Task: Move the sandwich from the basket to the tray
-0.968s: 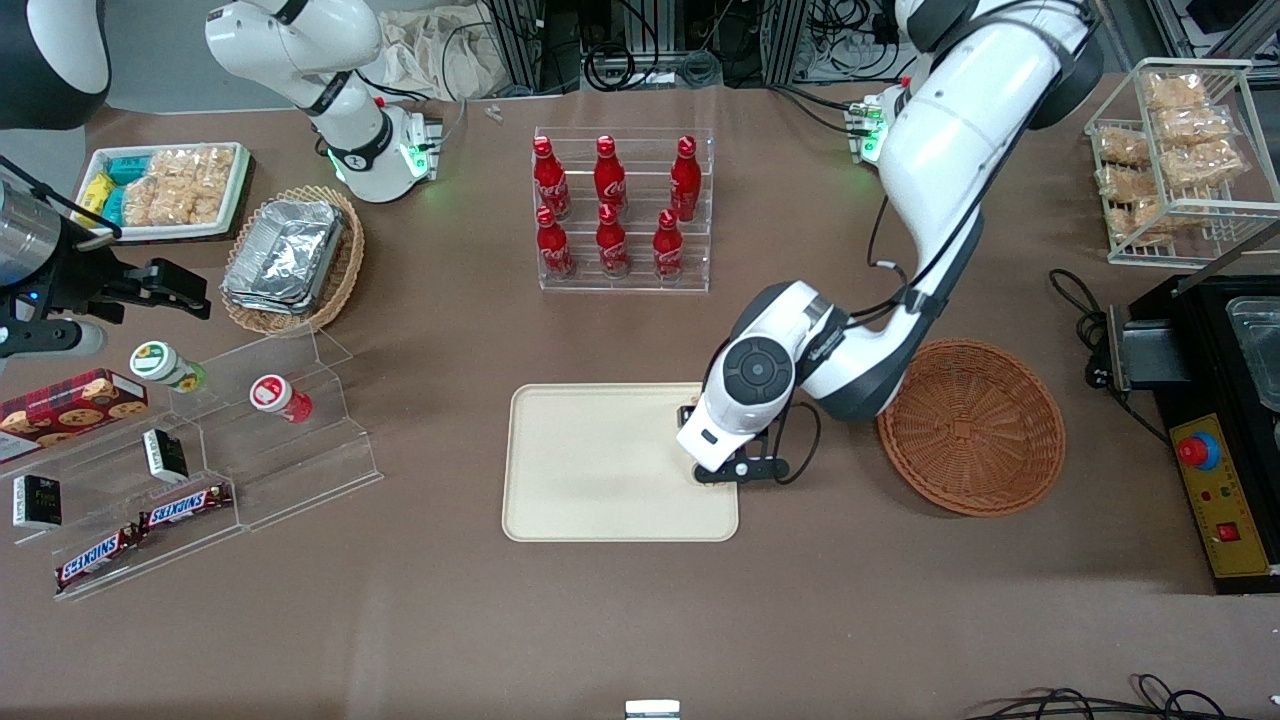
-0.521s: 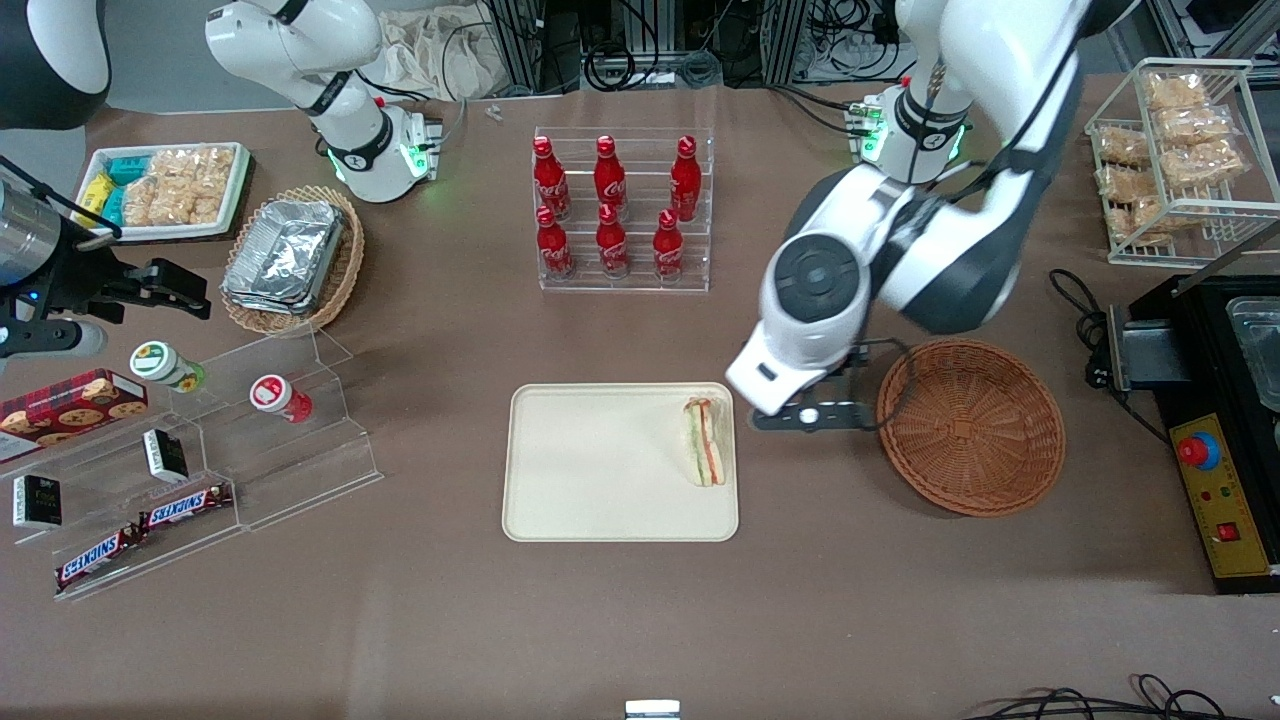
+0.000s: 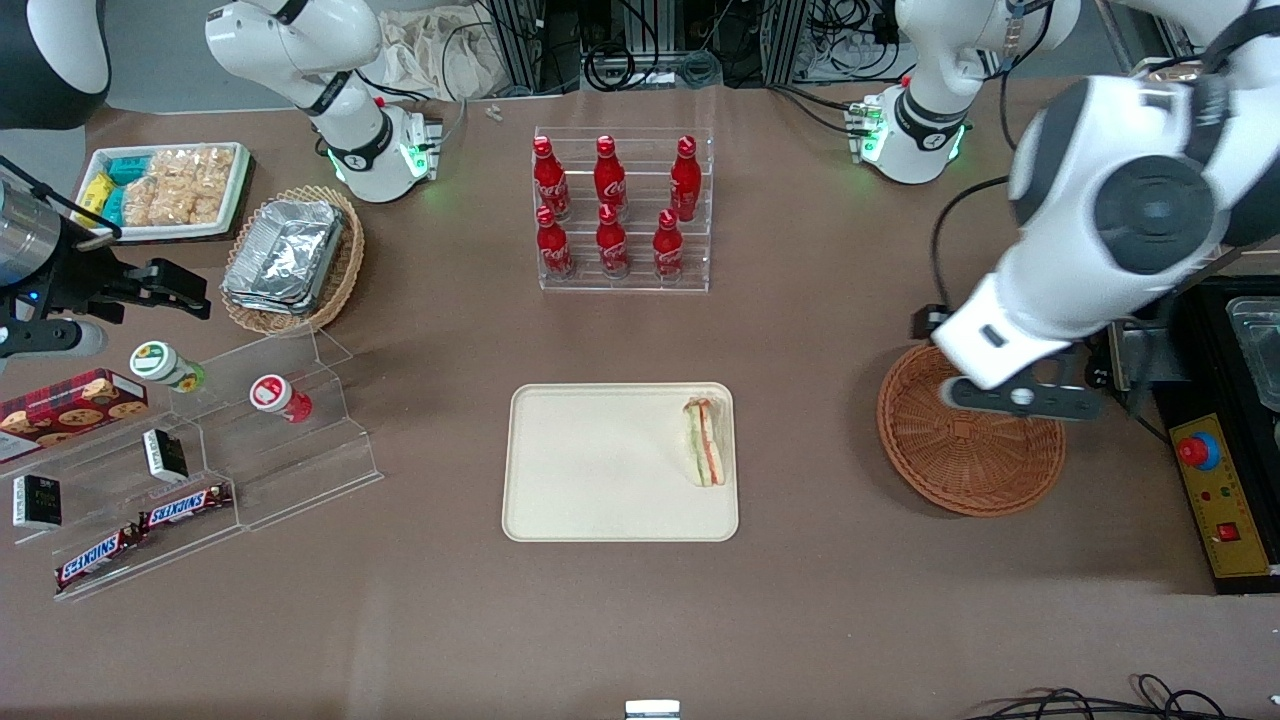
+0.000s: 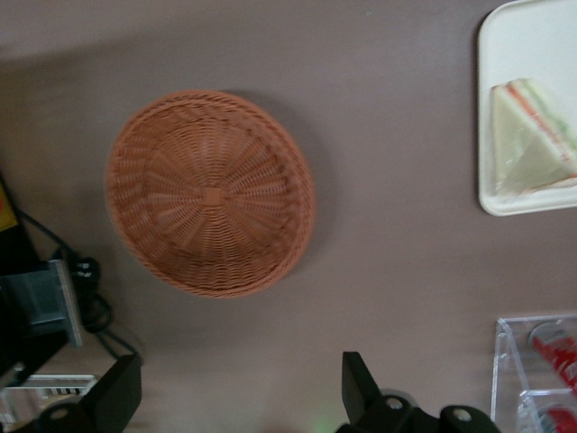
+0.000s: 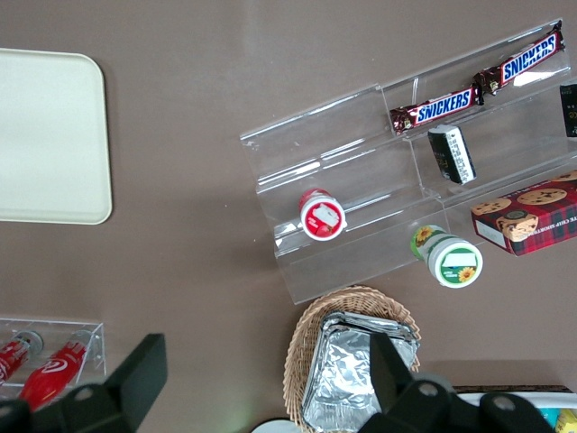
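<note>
sandwich (image 3: pixel 705 442) lies flat on the cream tray (image 3: pixel 600 470), close against the tray's short rim at the working arm's end, with its striped edge of orange-red and green filling showing and one point aimed away from the front camera. in the left wrist view the same sandwich (image 4: pixel 532 140) sits on the corner of the tray (image 4: pixel 518 36), resting just inside the rim. the reddish-brown basket (image 3: pixel 975 460) stands on the brown table (image 3: pixel 640 620) well apart from the tray, toward the working arm's end, and nothing lies inside it; the wrist view shows its woven floor bare (image 4: pixel 209 192). the left gripper (image 3: pixel 1020 397) hangs in the air above the part of the basket farther from the front camera, carrying nothing, well clear of the sandwich. its two dark fingers (image 4: pixel 361 392) are spread wide apart in the wrist view, with only table showing between them. farther from the front camera than the tray, a clear rack of red bottles (image 3: pixel 622 210) stands upright. toward the parked arm's end of the table are a lighter wicker basket of foil containers (image 3: pixel 290 255), a white tray of snack packets (image 3: pixel 165 190), and a clear stepped stand (image 3: pixel 260 440) holding snack bars and small jars.
</note>
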